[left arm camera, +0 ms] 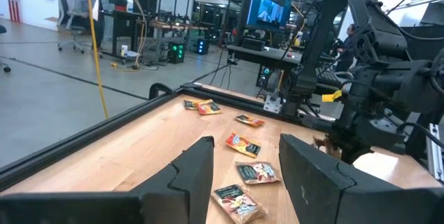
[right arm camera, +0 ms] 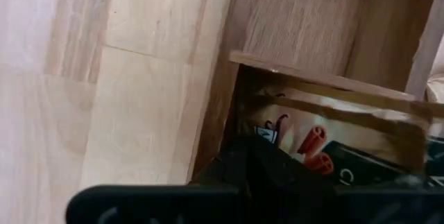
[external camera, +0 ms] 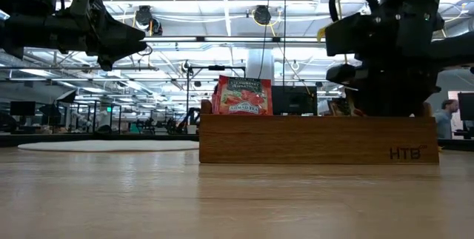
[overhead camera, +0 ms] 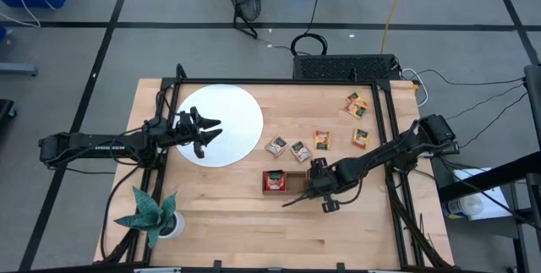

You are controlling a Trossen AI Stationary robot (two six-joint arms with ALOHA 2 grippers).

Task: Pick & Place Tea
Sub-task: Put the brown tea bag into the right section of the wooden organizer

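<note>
- I see my right gripper (overhead camera: pixel 314 180) low at the wooden tray (overhead camera: pixel 296 190), fingers fully closed; I think on a sachet (right arm camera: pixel 316 151), but I cannot tell.
- A red sachet (external camera: pixel 242 95) stands in the tray.
- Six sachets (overhead camera: pixel 297 150) lie loose on the table (overhead camera: pixel 254 239).
- My left gripper (overhead camera: pixel 213 133) waits half open and empty above the white disc (overhead camera: pixel 241 108).

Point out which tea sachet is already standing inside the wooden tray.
The red-wrapped square tea sachet stands upright in the brown wooden tray, in the compartment farthest from the right claw. Every other sachet, like the pair just beyond the tray, lies flat on the table.
</note>
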